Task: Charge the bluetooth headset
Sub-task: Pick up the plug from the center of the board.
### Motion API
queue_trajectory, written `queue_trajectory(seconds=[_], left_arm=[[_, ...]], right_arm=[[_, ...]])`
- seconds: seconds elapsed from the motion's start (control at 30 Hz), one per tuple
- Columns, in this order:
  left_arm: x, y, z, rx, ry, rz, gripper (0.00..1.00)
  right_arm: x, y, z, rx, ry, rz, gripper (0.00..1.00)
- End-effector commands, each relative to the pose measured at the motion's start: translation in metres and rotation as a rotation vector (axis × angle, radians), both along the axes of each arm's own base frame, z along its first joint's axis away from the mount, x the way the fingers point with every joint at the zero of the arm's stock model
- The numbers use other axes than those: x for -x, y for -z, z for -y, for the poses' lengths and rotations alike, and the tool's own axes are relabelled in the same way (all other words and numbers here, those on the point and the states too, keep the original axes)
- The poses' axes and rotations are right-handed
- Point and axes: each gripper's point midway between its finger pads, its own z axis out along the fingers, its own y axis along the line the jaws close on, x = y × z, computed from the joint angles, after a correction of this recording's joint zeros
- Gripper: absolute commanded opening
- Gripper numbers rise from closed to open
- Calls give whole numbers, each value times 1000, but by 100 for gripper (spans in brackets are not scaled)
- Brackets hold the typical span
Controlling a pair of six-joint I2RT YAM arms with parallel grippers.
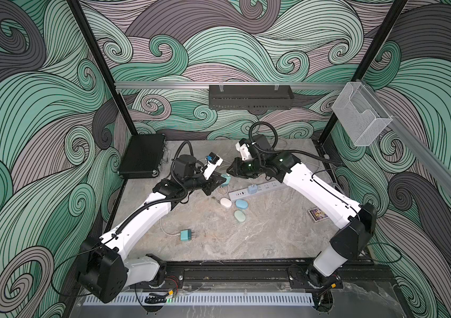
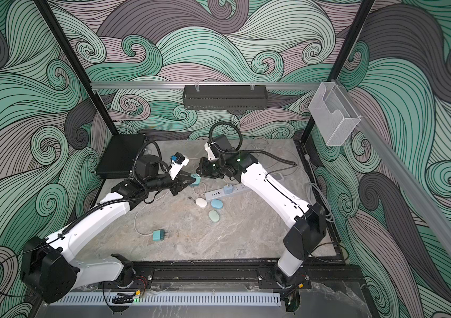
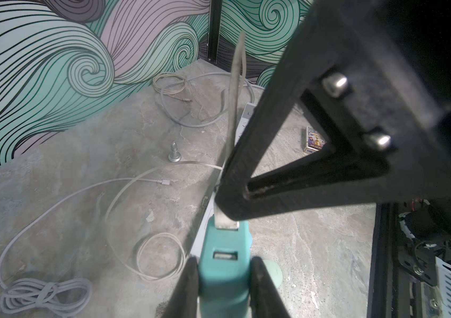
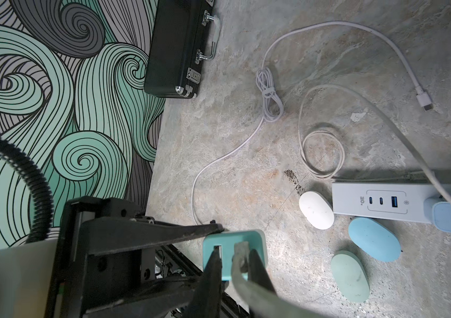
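Note:
My left gripper (image 3: 224, 275) is shut on a teal charger adapter (image 3: 225, 247), held above the table between both arms (image 1: 227, 180). My right gripper (image 4: 235, 256) meets it head-on, its jaws closing on the plug (image 4: 242, 252) of a white cable at the adapter's face (image 4: 257, 239). In the left wrist view that plug (image 3: 227, 221) sits in one port, and the port beside it is bare. Three oval headset cases lie below: white (image 1: 226, 203), blue (image 1: 242, 204) and green (image 1: 240, 215).
A white power strip (image 1: 260, 188) holds a light-blue adapter (image 1: 252, 189). A second teal adapter (image 1: 186, 234) with cable lies toward the front. A black case (image 1: 143, 155) sits back left and a small card box (image 1: 317, 214) at the right. Loose cables (image 4: 269, 90) lie about.

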Motion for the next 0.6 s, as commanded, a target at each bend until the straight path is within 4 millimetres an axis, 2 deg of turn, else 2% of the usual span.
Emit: queue_trajectory(seconds=[0.0,0.23,0.43,0.57], left_arm=[[0,-34,8,59,20,60,0],[-1,-34,7,65,9,57,0],[-8,-35,8,75,-13,50,0],[-11,-38,9,80,-19,49,9]], right_arm=[[-3,6,-4,1,23,2,18],[-2,10,-2,12,22,0,11],[-2,10,0,26,13,18,0],[-5,6,1,28,13,40,0]])
